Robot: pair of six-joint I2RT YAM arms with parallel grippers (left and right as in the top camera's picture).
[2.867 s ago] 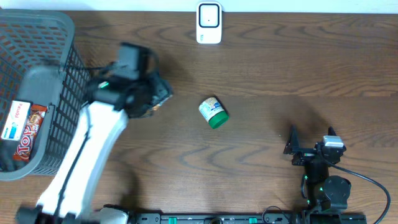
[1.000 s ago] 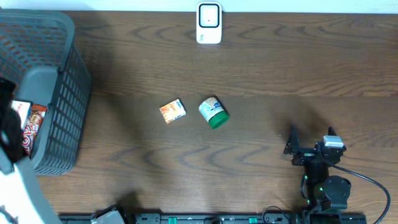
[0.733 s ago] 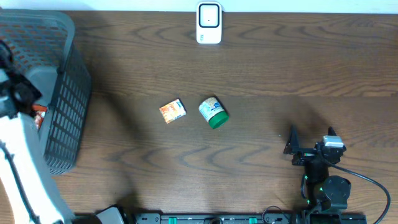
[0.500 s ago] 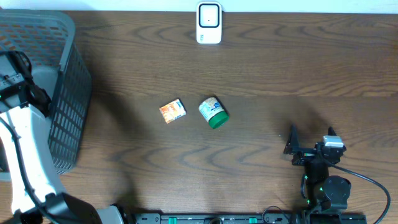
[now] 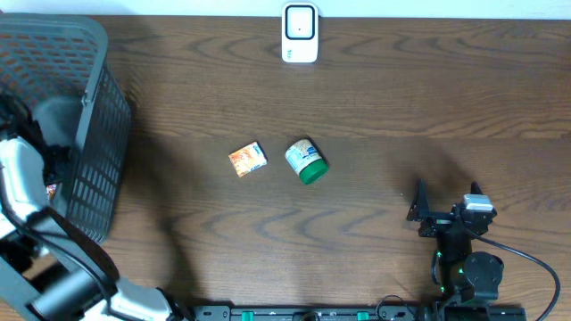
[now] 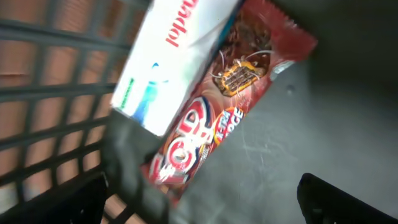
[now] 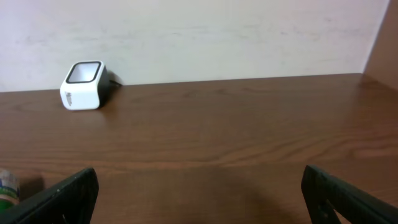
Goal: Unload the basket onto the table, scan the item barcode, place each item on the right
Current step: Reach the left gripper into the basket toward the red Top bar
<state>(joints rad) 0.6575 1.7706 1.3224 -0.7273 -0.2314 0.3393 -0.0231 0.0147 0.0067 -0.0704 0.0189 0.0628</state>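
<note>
The white barcode scanner [image 5: 300,33] stands at the table's far edge, and the right wrist view shows the scanner [image 7: 83,76] too. A small orange and blue box [image 5: 247,159] and a green-lidded jar [image 5: 306,161] lie mid-table. My left arm [image 5: 22,178] reaches down into the grey basket [image 5: 94,134]. There my left gripper [image 6: 199,214] hangs open just above a red snack packet [image 6: 217,118] and a white box [image 6: 177,53], holding nothing. My right gripper [image 5: 444,207] rests open and empty at the near right.
The basket's mesh wall [image 6: 56,106] stands close on the left of the left gripper, with the grey basket floor [image 6: 298,118] to its right. The jar's edge [image 7: 6,190] shows at the left of the right wrist view. A pale wall runs behind the table.
The left arm has let go of the small box on the table, swung left and gone down into the basket. The right arm has not moved.
</note>
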